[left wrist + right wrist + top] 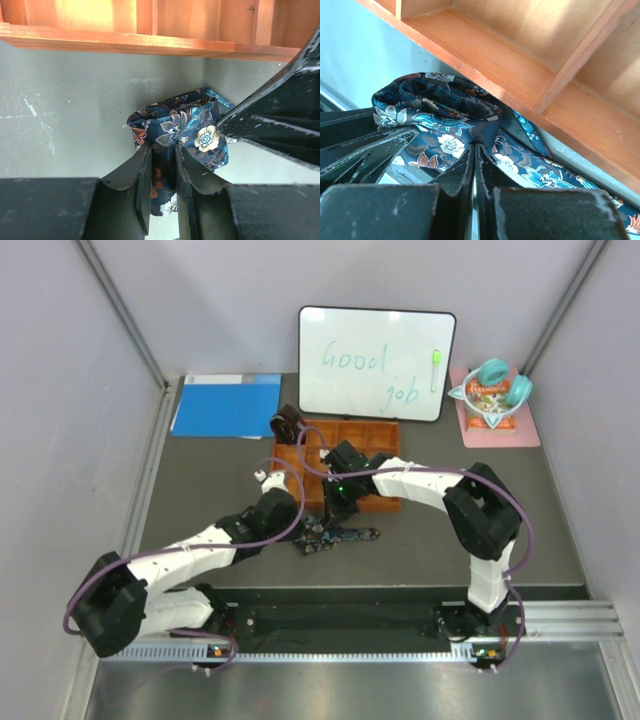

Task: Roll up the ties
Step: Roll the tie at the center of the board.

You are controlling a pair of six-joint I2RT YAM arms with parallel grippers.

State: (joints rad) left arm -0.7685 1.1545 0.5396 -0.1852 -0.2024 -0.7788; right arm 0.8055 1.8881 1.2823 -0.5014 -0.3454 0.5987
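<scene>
You're clamping the left claw (pixel 163 148) on the navy floral tie (pixel 172 122), with a strip of its fabric running up between the fingers. Your right claw (pixel 473 148) is sitting fully closed, its tips pressing into the same tie from the other side. Whether it's pinching any cloth, I can't tell. The tie is lying bunched in a loose fold on the worktop (pixel 200 480), just in front of the orange tray (pixel 350 423), close to its near wall.
</scene>
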